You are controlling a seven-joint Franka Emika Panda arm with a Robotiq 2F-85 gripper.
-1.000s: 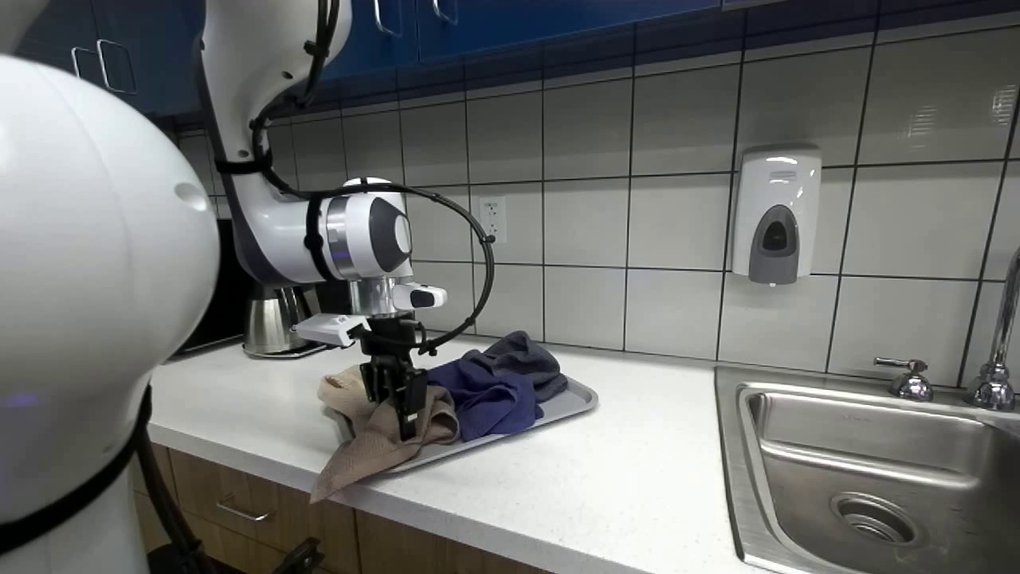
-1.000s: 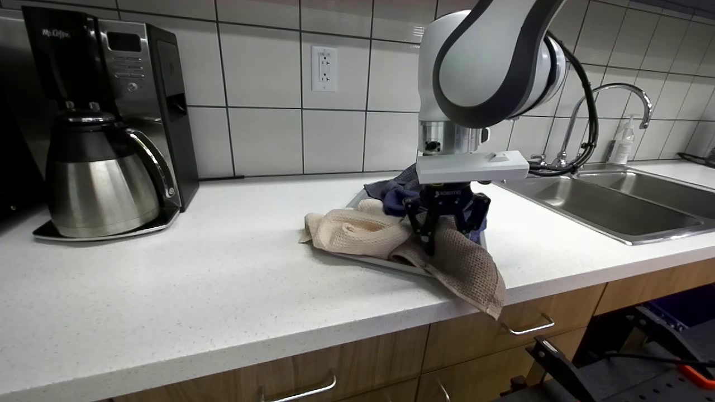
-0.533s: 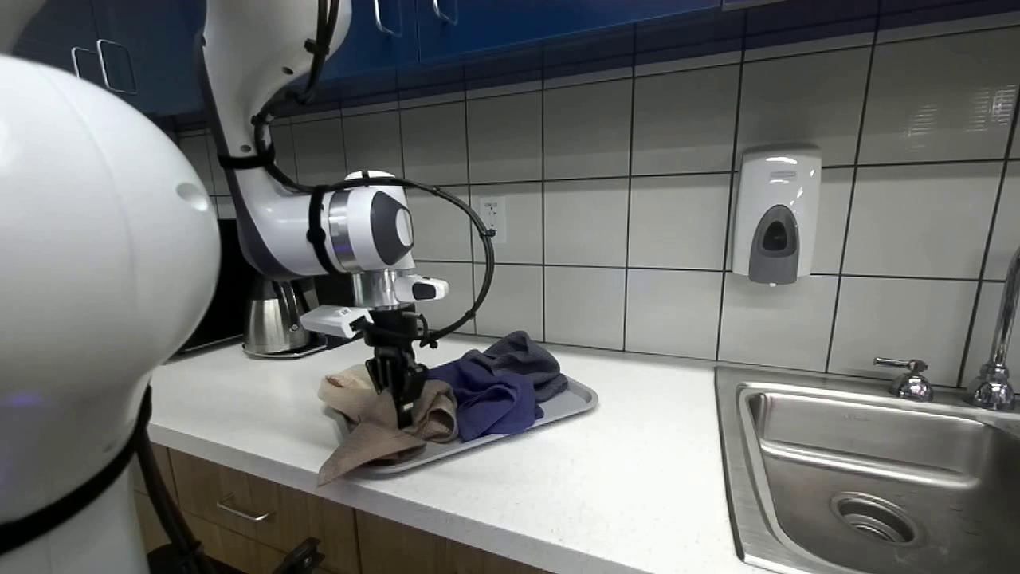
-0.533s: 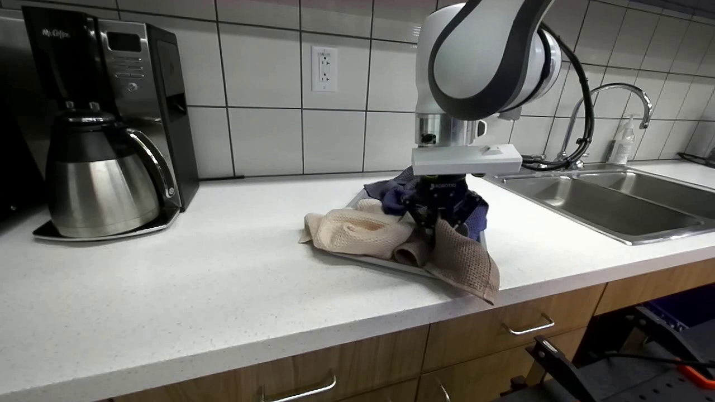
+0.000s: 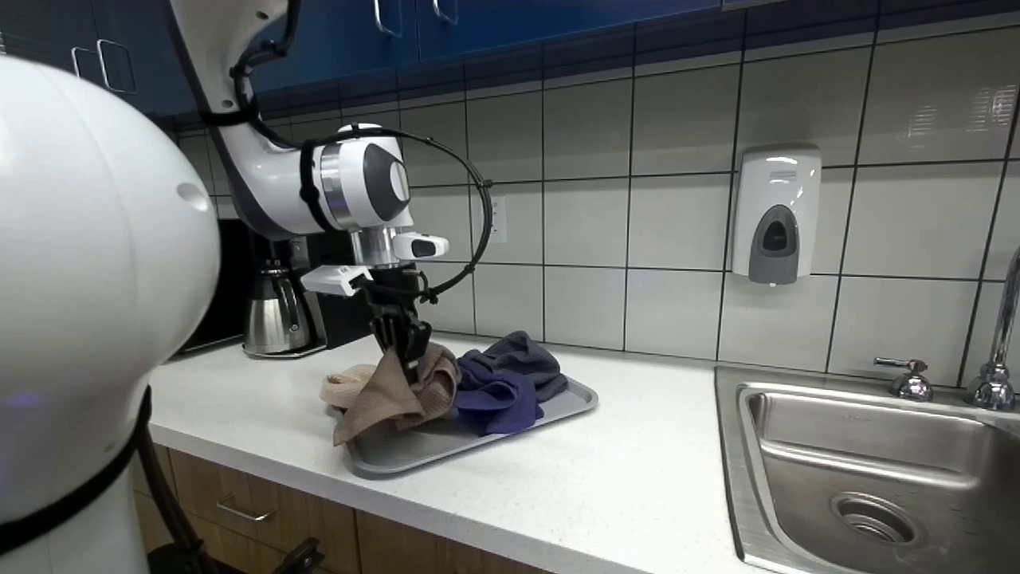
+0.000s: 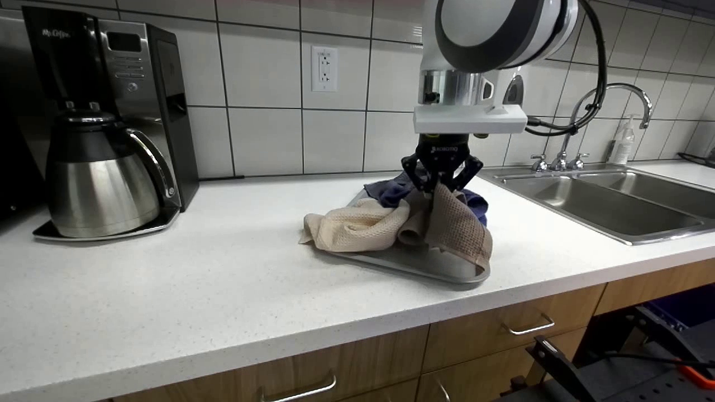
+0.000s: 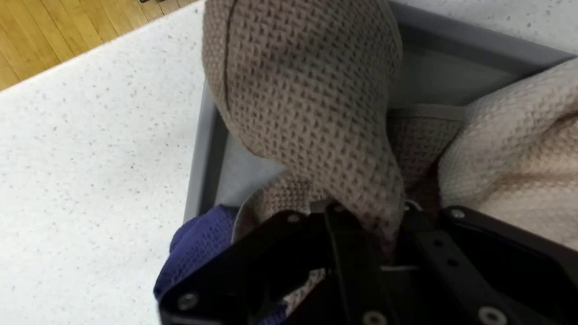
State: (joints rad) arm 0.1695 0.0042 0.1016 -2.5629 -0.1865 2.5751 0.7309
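At the far left in an exterior view, a black and steel coffee maker stands against the tiled wall, with a steel carafe on its base. Farther along, a white power outlet is set in the tiles. Next comes a beige cloth, bunched over the left part of a gray tray that lies on the speckled white counter. Just beside it, a brown cloth hangs in a peak from the black gripper, which points straight down above the tray. The fingers are nearly together, with a fold of the brown cloth pinched between them; the wrist view shows the coarse weave running in between the two. From that pinch the cloth spreads down over the tray's near corner; its lowest folds touch the tray. Farther right in an exterior view, a blue cloth lies crumpled on the tray, and against it, toward the wall, lies a dark gray cloth. Well to the right of the tray, a steel sink is let into the counter, with a curved faucet behind it and a pump bottle standing near the faucet
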